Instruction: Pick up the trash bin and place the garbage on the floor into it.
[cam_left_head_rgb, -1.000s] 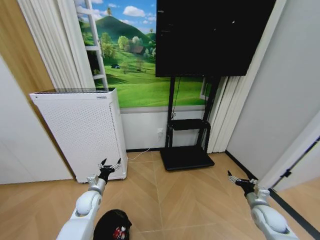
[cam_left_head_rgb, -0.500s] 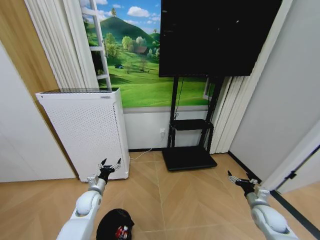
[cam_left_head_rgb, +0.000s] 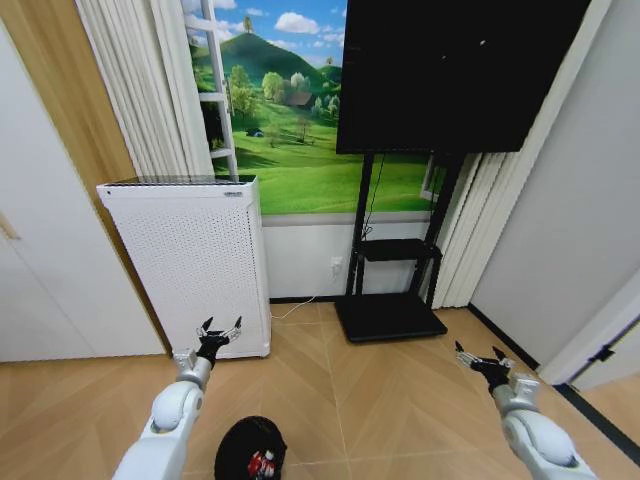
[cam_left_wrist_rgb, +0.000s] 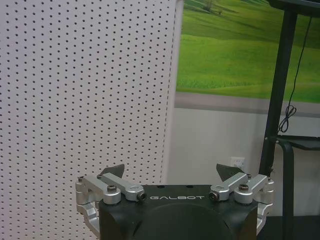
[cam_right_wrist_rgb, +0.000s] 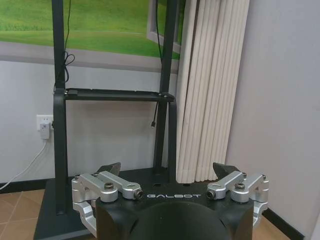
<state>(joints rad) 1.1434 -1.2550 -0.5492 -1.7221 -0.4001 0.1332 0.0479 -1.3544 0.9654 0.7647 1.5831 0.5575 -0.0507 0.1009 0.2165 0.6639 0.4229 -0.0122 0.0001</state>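
Bin (cam_left_head_rgb: 250, 449), black and round, stands on the wooden floor (cam_left_head_rgb: 380, 400) at the head view's lower edge, red-and-white wrappers (cam_left_head_rgb: 262, 464) inside. Left gripper (cam_left_head_rgb: 219, 331) hangs above it, beside a white perforated appliance (cam_left_head_rgb: 190, 265), fingers spread wide, holding nothing. Right gripper (cam_left_head_rgb: 479, 359) hovers well apart, equally wide and empty, facing a black stand (cam_left_head_rgb: 390, 300).

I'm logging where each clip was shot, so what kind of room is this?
Probably a living room or a mock-up of one: a large dark screen on a black stand, a white perforated appliance by curtains, herringbone wooden floor, and a green landscape mural.
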